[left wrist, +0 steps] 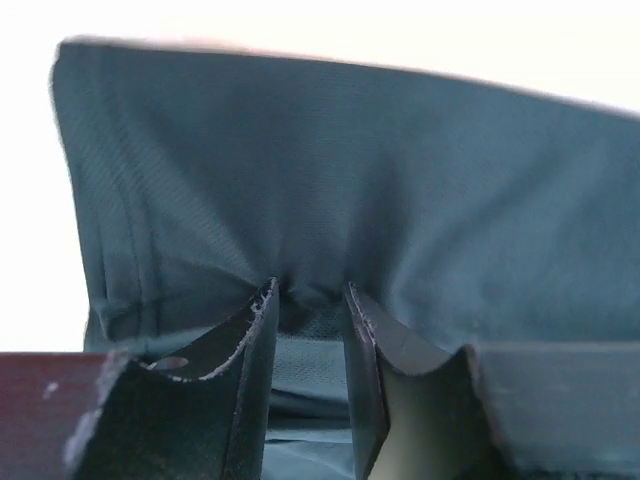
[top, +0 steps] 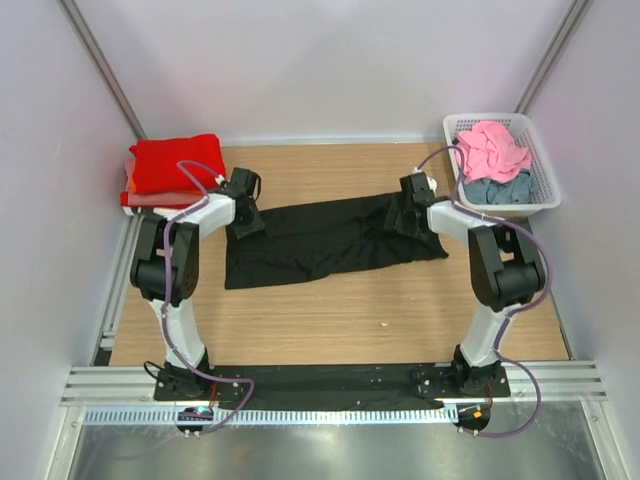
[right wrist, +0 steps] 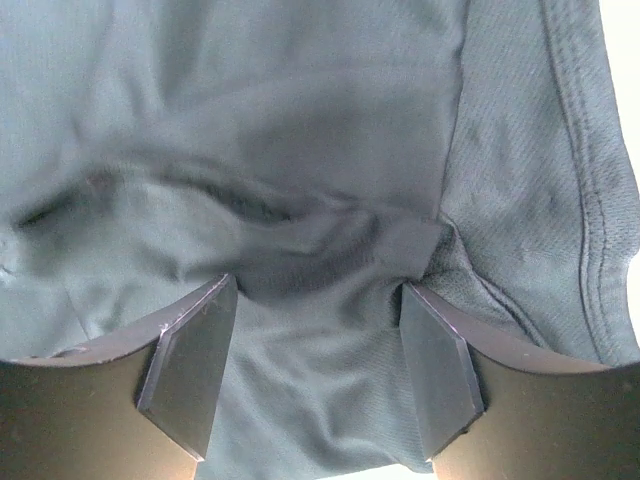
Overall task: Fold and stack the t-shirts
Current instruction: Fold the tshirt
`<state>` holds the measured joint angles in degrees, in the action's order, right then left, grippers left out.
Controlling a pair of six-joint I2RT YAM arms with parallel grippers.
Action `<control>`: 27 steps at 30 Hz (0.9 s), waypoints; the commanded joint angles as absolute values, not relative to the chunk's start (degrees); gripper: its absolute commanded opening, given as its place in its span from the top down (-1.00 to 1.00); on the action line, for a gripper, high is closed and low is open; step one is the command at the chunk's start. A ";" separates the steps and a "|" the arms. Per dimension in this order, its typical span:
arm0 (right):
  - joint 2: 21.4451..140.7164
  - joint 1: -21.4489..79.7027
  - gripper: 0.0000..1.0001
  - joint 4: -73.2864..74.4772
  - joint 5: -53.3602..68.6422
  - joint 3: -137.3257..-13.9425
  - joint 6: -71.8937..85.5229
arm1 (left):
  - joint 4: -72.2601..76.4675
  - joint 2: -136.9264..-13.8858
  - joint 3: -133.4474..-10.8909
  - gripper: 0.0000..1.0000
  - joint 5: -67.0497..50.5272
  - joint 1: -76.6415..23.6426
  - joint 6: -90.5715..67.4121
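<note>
A black t-shirt lies spread across the middle of the wooden table, partly folded along its length. My left gripper is at its left end. In the left wrist view the left gripper has its jaws close together, with a puckered fold of the dark cloth pinched between them. My right gripper is at the shirt's right end. In the right wrist view the right gripper has its jaws wide apart and pressed down, with the cloth lying between them.
A folded stack of red and orange shirts lies at the back left. A white lattice basket at the back right holds a pink shirt and a grey-blue one. Walls enclose the table on three sides.
</note>
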<state>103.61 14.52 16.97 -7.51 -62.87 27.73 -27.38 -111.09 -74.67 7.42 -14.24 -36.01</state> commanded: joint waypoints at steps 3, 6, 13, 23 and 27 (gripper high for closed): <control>118.88 14.59 -0.42 22.40 -6.68 -77.05 26.37 | -29.09 -104.18 -61.39 0.38 6.50 -19.50 -39.90; 125.31 14.68 -0.42 25.65 -3.79 -89.70 26.54 | -28.83 -99.34 -54.87 0.39 7.47 -26.09 -44.55; 146.30 18.10 -0.43 31.46 8.07 -125.19 23.82 | -28.30 -87.72 -42.72 0.29 7.38 -44.79 -57.64; 154.60 21.53 -0.57 21.29 16.16 -133.95 24.87 | -29.97 -87.81 -47.54 0.25 7.56 -58.61 -65.03; 155.83 21.88 -0.61 16.97 19.95 -135.26 25.31 | -34.00 -86.58 -51.75 0.16 9.57 -63.88 -66.79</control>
